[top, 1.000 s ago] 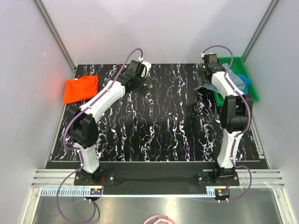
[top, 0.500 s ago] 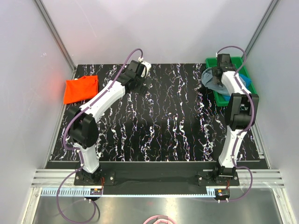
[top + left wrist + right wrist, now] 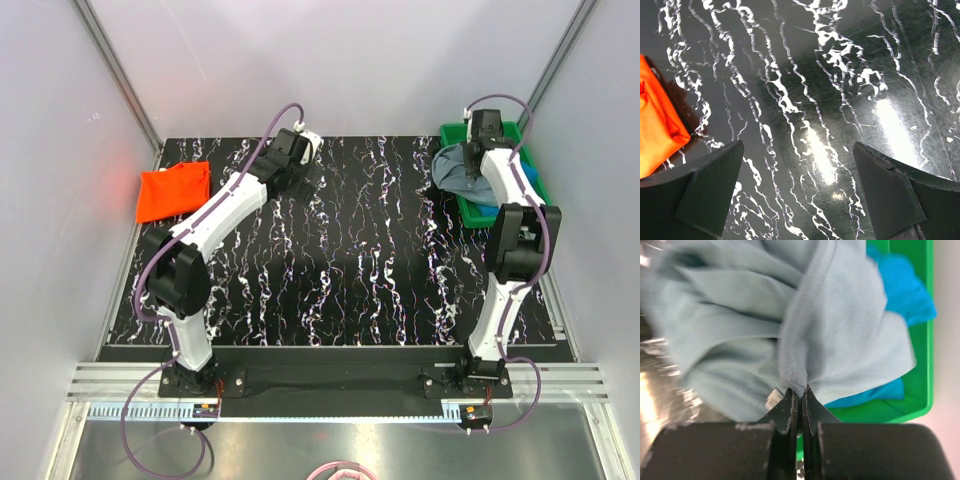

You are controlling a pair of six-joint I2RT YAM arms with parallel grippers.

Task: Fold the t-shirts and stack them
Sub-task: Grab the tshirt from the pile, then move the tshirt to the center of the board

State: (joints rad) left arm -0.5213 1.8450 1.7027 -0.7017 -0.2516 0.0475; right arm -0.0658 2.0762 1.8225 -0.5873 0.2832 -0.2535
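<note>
Pinching grey-blue t-shirt [image 3: 835,325], right gripper [image 3: 799,391]

Black marbled table [image 3: 340,260] bears orange-red t-shirt [image 3: 173,190] left; green tray [image 3: 472,210] right.

The surface [image 3: 830,75] is glossy black with white veining. The grey-blue t-shirt [image 3: 740,325] is soft matt cloth. The green tray [image 3: 923,375] is smooth plastic.
</note>
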